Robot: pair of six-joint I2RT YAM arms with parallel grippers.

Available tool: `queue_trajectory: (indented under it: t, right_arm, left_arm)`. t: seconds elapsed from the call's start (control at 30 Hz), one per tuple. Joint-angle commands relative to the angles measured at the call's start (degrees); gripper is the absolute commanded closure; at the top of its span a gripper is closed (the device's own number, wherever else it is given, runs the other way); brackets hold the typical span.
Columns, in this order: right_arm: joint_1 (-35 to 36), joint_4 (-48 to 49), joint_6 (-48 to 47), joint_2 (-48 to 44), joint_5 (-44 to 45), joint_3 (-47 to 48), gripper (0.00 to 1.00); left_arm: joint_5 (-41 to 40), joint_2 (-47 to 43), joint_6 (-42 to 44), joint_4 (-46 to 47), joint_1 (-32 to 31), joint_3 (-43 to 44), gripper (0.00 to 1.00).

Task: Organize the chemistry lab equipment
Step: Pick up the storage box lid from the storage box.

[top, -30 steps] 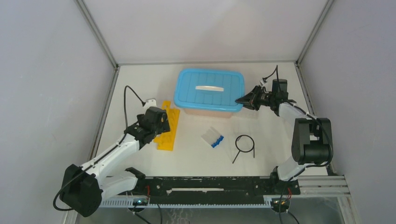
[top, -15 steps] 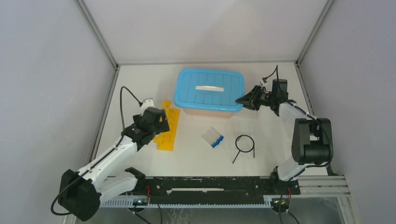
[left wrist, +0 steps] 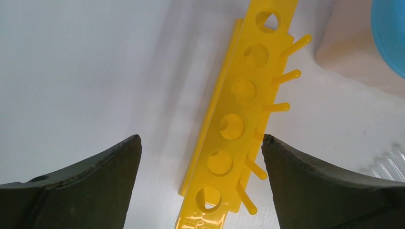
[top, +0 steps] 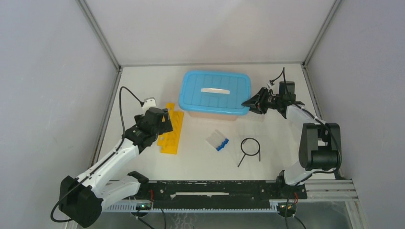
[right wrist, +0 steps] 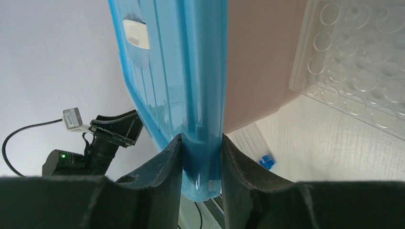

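Observation:
A yellow rack (top: 171,133) with round holes lies flat on the table, left of the box. My left gripper (top: 157,125) hovers over the middle of the yellow rack (left wrist: 234,124), open wide (left wrist: 201,139), fingers clear of it on both sides. My right gripper (top: 247,102) is at the right edge of the blue lid (top: 215,90); in the right wrist view both fingers straddle the rim of that lid (right wrist: 167,71), gripper (right wrist: 200,143) opening. Blue-capped tubes (top: 221,143) and a black wire ring (top: 250,147) lie in the middle. A clear tray (right wrist: 353,62) with round wells lies near the box.
The translucent box (right wrist: 258,57) under the blue lid stands at the back centre. Grey walls close in the table on the left, back and right. A black rail (top: 215,188) with the arm bases runs along the near edge.
My left gripper has opened fully and risen a little, still over the rack. My right gripper stays at the lid's rim, its jaws slightly wider.

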Motion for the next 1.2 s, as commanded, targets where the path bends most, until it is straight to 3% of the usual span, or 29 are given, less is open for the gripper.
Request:
queue_trajectory:
  t: [0.0, 0.83, 1.17]
  right_arm:
    - [-0.84, -2.26, -2.55, -3.22, 2.25, 1.94, 0.60]
    - [-1.12, -7.01, -1.30, -9.37, 5.39, 6.68, 0.70]
    - [0.01, 0.03, 4.81, -10.19, 2.50, 7.47, 0.95]
  left_arm:
    - [-1.00, -1.36, -0.46, 0.05, -0.23, 3.25, 0.00]
    - [-2.23, -2.76, 1.17, -0.64, -0.23, 5.50, 0.00]
    - [-1.33, -4.80, 1.25, -0.71, -0.22, 7.20, 0.00]
